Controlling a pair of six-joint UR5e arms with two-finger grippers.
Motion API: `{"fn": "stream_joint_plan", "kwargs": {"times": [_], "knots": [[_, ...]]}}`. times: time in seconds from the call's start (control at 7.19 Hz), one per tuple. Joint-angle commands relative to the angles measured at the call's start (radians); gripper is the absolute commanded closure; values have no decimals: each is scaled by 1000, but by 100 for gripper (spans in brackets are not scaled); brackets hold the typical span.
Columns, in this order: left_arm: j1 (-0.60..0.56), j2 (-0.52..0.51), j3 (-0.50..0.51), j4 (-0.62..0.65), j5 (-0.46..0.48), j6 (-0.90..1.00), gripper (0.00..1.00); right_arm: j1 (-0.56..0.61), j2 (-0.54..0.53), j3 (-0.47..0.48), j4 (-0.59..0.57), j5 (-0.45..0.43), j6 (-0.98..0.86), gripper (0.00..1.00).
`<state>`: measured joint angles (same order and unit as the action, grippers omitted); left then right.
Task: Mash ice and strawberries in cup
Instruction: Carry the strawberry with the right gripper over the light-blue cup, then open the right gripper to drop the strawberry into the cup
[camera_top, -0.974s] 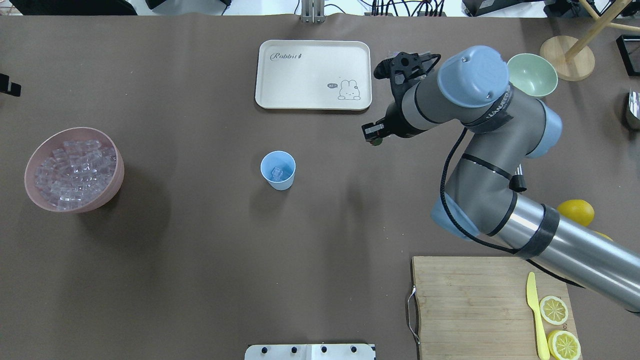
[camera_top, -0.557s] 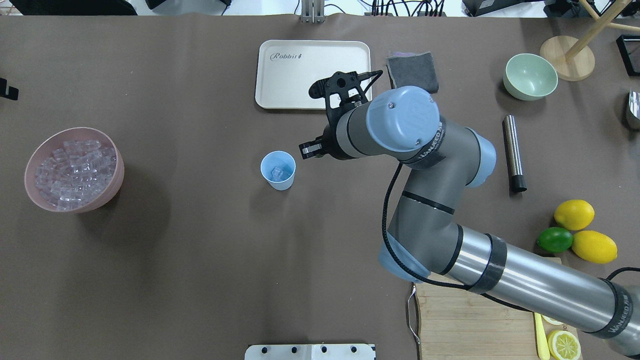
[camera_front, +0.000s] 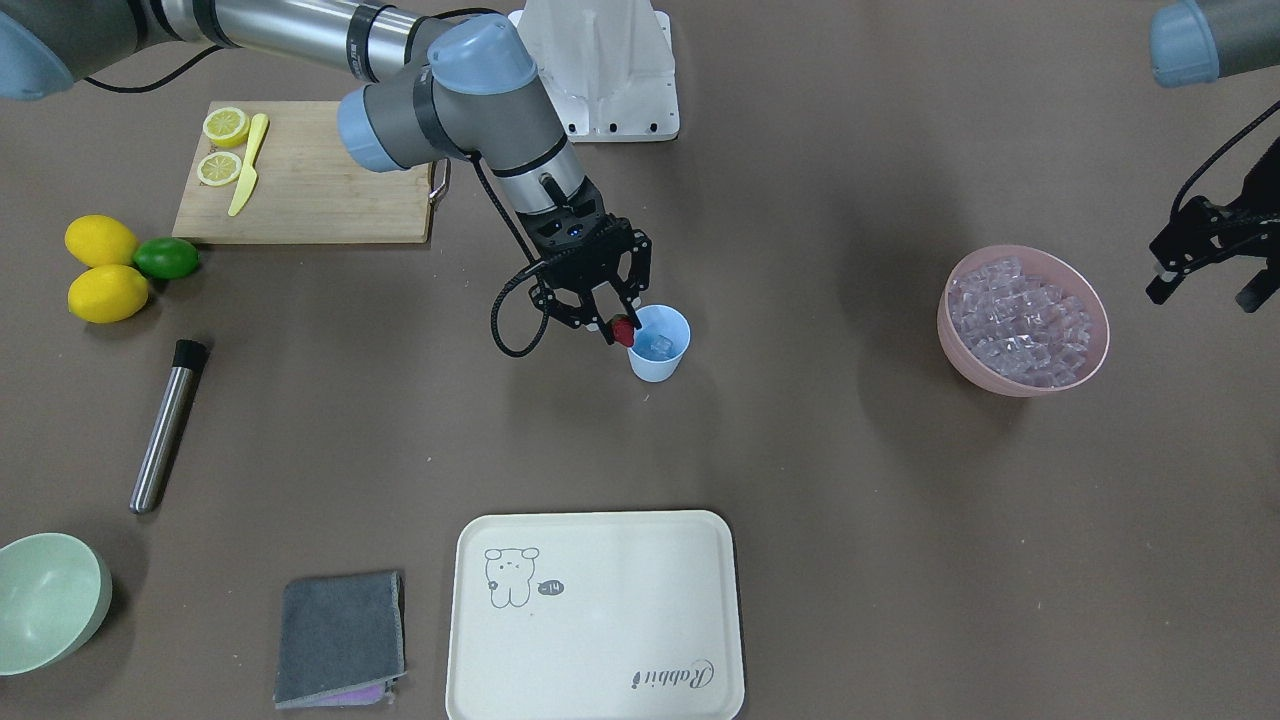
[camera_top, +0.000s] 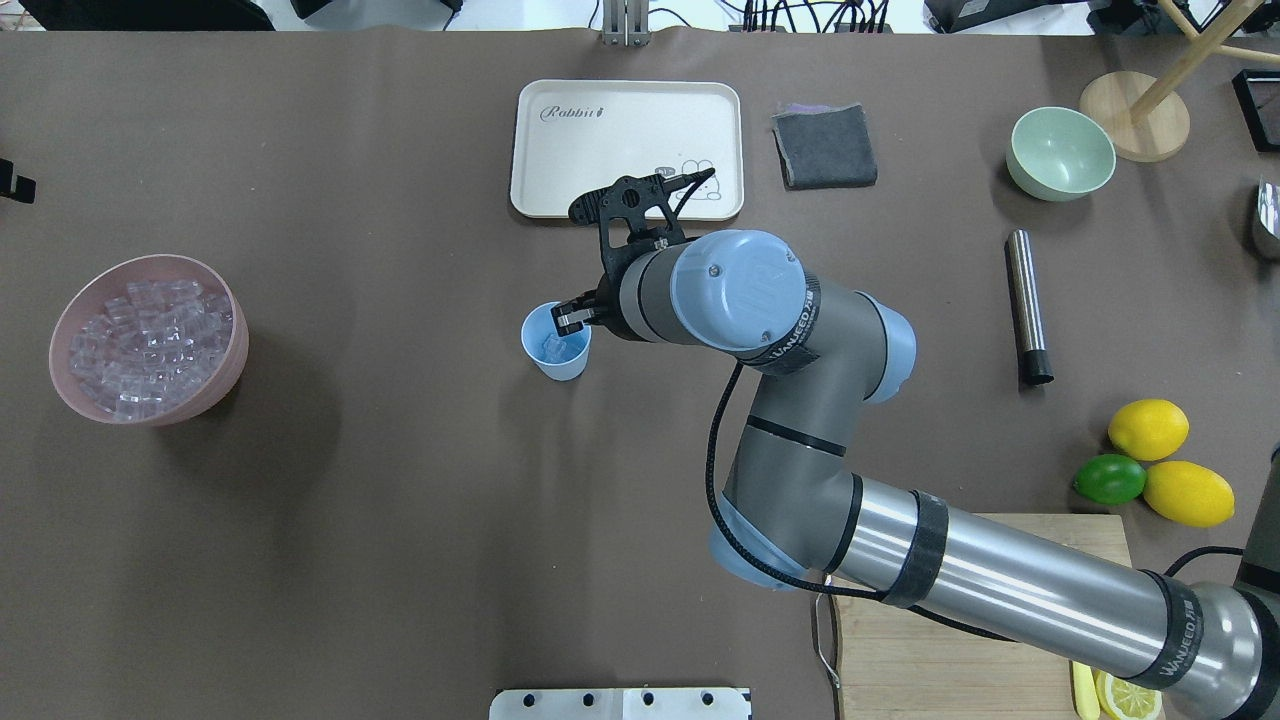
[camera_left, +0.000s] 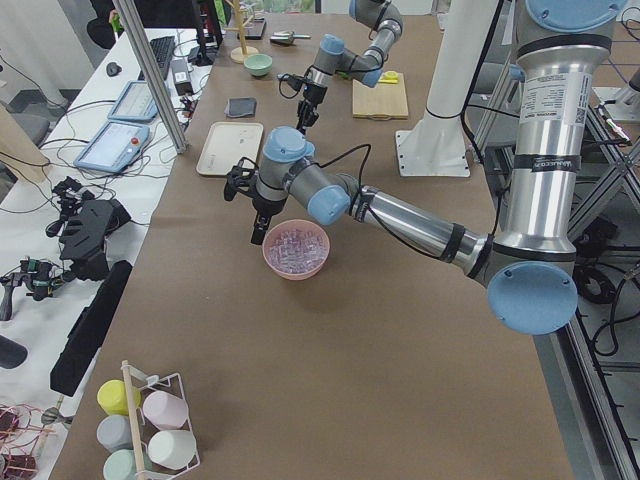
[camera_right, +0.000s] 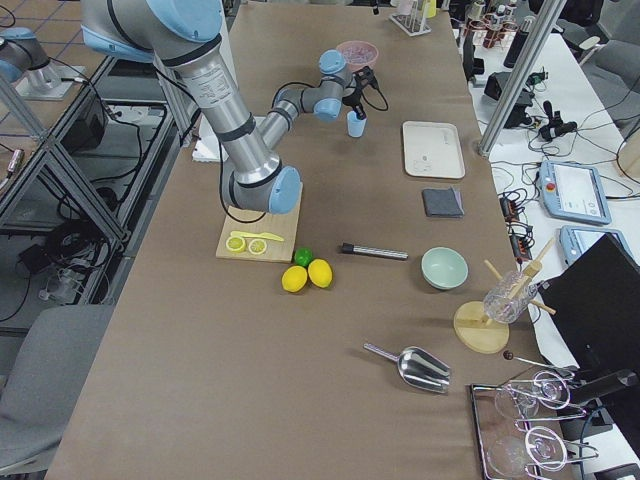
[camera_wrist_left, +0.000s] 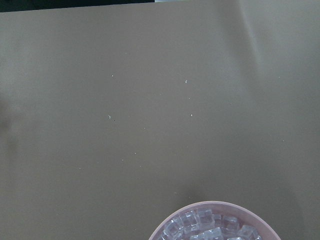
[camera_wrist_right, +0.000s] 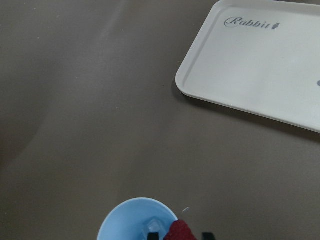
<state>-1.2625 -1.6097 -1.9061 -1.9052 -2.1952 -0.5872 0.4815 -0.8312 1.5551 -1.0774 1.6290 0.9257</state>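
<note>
Right hand (camera_front: 619, 334) pinches small red strawberry (camera_front: 624, 330) at rim of light blue plastic tumbler (camera_front: 661, 367) holding clear ice cubes (camera_front: 657, 346). Strawberry soft, bruisable: hold mid-body, lightly. Tumbler light, tippy. Left hand (camera_front: 1200, 293) seemingly spread, empty.

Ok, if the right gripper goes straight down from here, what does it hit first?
Probably the cup: the strawberry in its jaws hangs over the rim, not the middle, so it may clip the edge before reaching the ice inside. Depth is unclear.

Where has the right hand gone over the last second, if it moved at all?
Yes. In the overhead view the right hand swung leftward from beside the tray to the cup rim, holding the strawberry.
</note>
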Motion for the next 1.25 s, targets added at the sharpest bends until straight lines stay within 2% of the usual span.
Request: {"fn": "stream_joint_plan", "kwargs": {"times": [0.0, 0.56, 0.7, 0.83, 0.97, 1.11], "knots": [[0, 1, 7, 0, 0, 1, 2, -26, 27, -21, 5, -20, 5, 100], [0, 1, 7, 0, 0, 6, 2, -49, 40, -43, 13, -47, 8, 98], [0, 1, 7, 0, 0, 6, 2, -49, 38, -44, 13, -47, 15, 65], [0, 1, 7, 0, 0, 6, 2, -52, 38, -44, 13, -47, 13, 21], [0, 1, 7, 0, 0, 6, 2, -52, 37, -46, 13, -47, 16, 2], [0, 1, 7, 0, 0, 7, 2, -54, 35, -46, 13, -47, 44, 1]]}}
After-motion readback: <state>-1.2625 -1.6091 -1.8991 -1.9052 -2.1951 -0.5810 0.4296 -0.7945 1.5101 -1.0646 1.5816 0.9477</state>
